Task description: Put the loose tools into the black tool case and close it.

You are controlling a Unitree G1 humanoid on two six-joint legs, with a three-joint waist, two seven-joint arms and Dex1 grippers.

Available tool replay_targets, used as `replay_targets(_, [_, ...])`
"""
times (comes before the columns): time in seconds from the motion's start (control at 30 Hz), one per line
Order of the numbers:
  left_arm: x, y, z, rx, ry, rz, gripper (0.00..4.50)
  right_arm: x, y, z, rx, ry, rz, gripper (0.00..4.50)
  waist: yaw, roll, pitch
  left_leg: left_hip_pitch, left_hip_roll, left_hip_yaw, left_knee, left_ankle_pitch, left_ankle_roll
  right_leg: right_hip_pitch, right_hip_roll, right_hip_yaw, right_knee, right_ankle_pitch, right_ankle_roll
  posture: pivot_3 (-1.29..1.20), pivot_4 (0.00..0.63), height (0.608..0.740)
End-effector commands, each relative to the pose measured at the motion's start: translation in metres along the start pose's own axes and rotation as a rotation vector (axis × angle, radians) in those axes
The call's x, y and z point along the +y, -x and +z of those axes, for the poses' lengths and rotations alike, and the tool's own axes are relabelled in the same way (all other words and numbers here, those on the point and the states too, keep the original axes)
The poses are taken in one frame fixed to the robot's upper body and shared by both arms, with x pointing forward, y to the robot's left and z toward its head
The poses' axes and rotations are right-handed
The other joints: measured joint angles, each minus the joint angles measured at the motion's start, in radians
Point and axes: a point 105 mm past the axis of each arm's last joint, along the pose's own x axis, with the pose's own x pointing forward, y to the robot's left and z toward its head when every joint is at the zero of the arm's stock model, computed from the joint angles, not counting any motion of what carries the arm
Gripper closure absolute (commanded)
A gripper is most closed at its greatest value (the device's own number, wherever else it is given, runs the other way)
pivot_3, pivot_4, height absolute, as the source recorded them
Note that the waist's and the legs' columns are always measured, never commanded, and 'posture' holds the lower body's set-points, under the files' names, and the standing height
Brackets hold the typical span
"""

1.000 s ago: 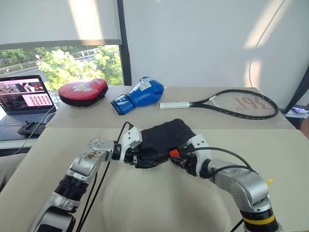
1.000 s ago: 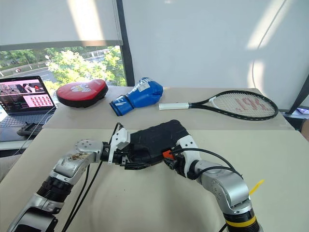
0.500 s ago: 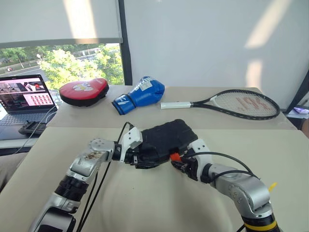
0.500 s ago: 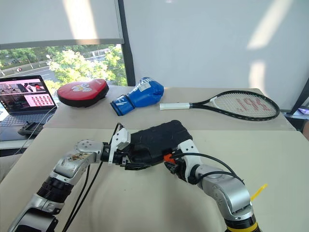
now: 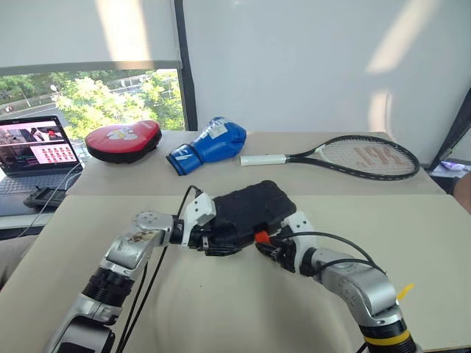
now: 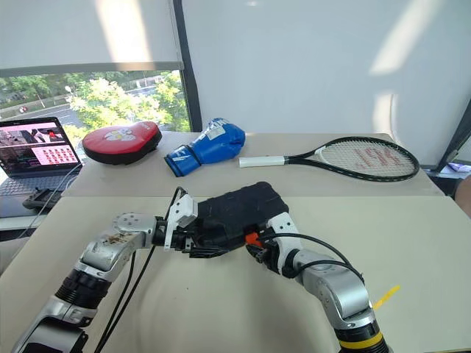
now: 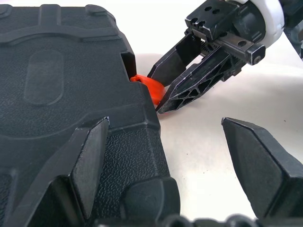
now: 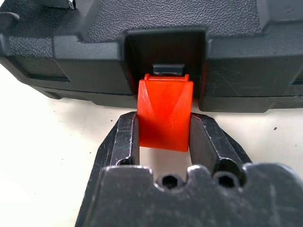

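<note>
Right gripper pinches orange latch between its two fingers, at front edge of black tool case. Case lies shut on near beige table, lid down. Left gripper spread wide at case's left corner; one finger seems to rest on lid, contact unclear. Tennis racket on far table.

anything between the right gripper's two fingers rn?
Yes: the orange latch of the black tool case sits between the right gripper's fingers, gripped on both sides, per the right wrist view.
</note>
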Motion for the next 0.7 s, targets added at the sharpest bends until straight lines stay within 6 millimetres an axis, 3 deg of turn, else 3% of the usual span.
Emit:
replay_targets(0.03, [-0.005, -0.003, -0.019, 0.062, 0.063, -0.011, 0.41, 0.002, 0.010, 0.022, -0.108, 0.049, 0.006, 3.32, 0.000, 0.000, 0.000, 0.000, 0.000, 0.000, 0.000, 0.000, 0.000, 0.000, 0.000, 0.000, 0.000, 0.000, 0.000, 0.00, 0.150, 0.740])
replay_targets(0.7, [-0.006, -0.004, -0.021, 0.066, 0.072, -0.016, 0.41, 0.017, 0.026, 0.036, -0.219, 0.092, 0.018, 3.32, 0.007, 0.000, 0.000, -0.009, -0.001, 0.000, 0.000, 0.000, 0.000, -0.007, 0.000, -0.001, 0.000, 0.002, -0.003, 0.00, 0.150, 0.740])
